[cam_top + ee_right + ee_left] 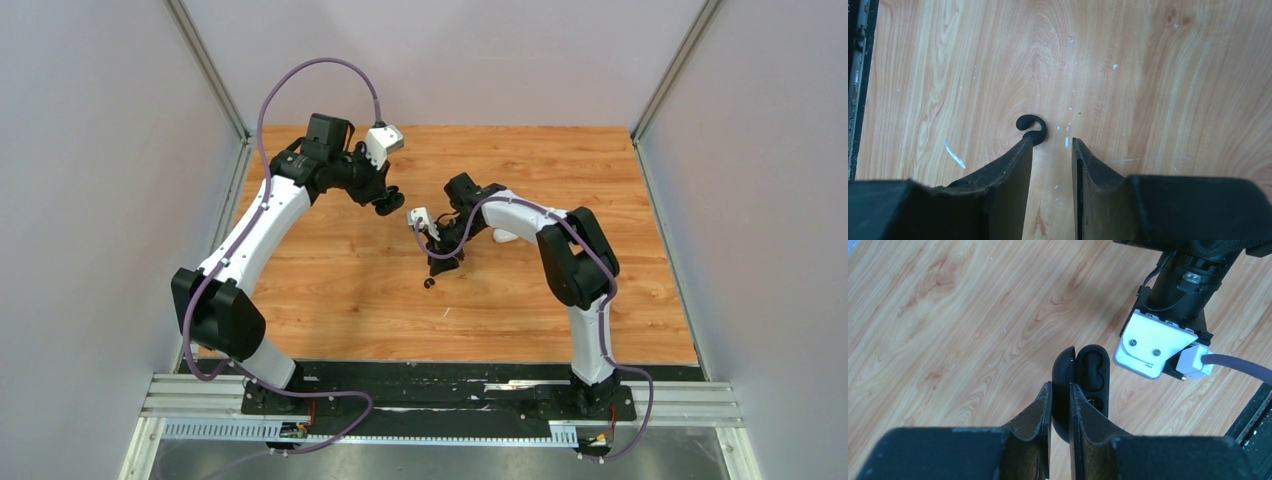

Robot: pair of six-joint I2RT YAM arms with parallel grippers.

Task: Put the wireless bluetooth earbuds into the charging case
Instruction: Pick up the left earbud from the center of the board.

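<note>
Right wrist view shows one black earbud (pixel 1030 129), a tiny glossy piece curled like a hook, lying on the table (pixel 1158 75) just past the tip of one finger of the right gripper (pixel 1050 142). That gripper's fingers stand apart with only bare wood between them, so it holds nothing. From the overhead camera the same earbud (pixel 429 283) is a small dark dot just below the right gripper (pixel 440 262), near the middle of the tabletop. The left gripper (pixel 1060 395) is clamped on the black charging case (pixel 1092 371), a smooth pebble-shaped shell held above the wood with its lid swung open, showing a moulded recess inside. Whether anything sits in the recess cannot be told. The table is light orange-brown wood grain with a few white specks (pixel 954 154) on it. Pale grey walls (pixel 100 150) close it in on three sides.
</note>
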